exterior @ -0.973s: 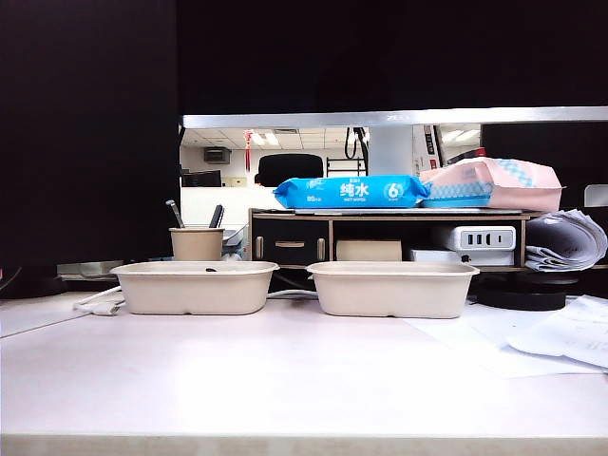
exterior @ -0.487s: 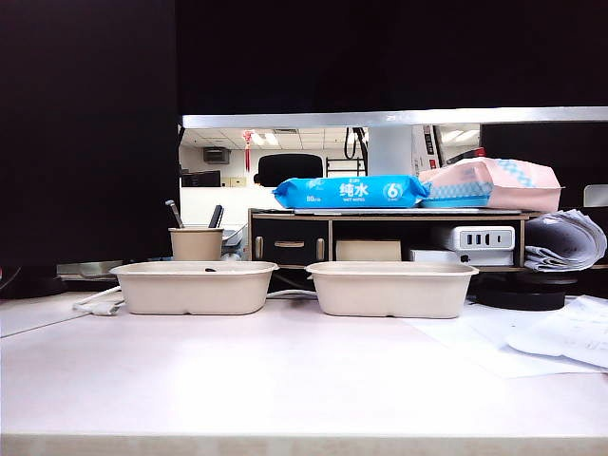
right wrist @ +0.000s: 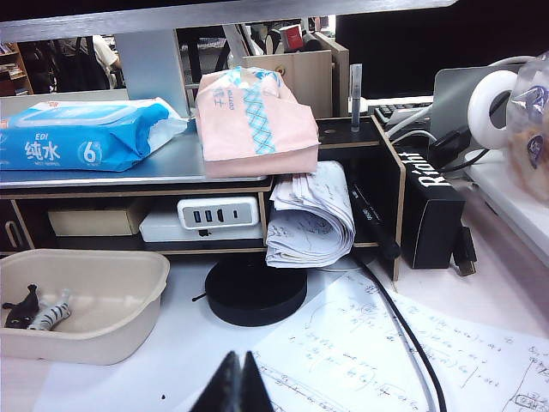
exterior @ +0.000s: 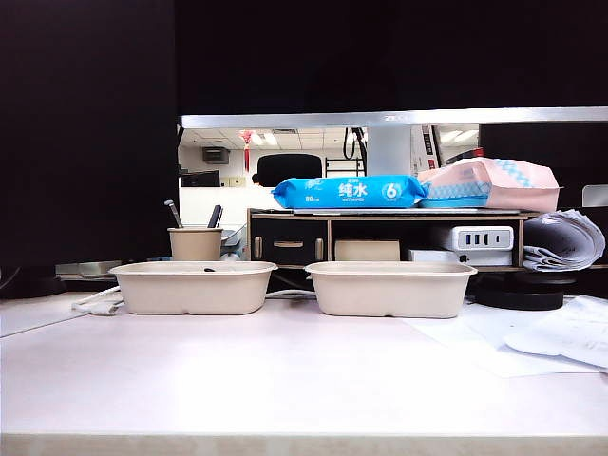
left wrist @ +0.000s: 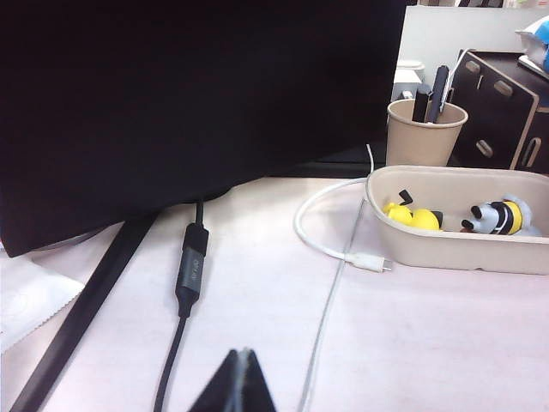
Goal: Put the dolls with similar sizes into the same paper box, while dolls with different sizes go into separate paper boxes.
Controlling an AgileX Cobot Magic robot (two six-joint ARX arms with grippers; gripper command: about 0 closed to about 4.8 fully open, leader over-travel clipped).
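the left claw [left wrist: 240, 382] is hovering low over the white surface [left wrist: 429, 343], pinched together and empty, pointing level toward the paper box [left wrist: 463, 249] holding the yellow-and-black doll [left wrist: 412, 215] and the rounded white doll [left wrist: 502, 217]. the right claw [right wrist: 236, 386] is likewise sitting closed and empty, near the other paper box [right wrist: 129, 326] with the black animal [right wrist: 21, 307] and the zebra [right wrist: 53, 313].

Behind the table [exterior: 285, 380] sits a beige pen cup [exterior: 196, 243] with pens poking out, next to a wooden desk shelf [exterior: 389, 237]. On top lie a blue wet-wipes pack [exterior: 347, 191] and a pink packet [exterior: 494, 183]. A white charger [exterior: 473, 237] sits inside; rolled papers [exterior: 565, 240] beside it, and a white cable [left wrist: 330, 249] loops across the tabletop.
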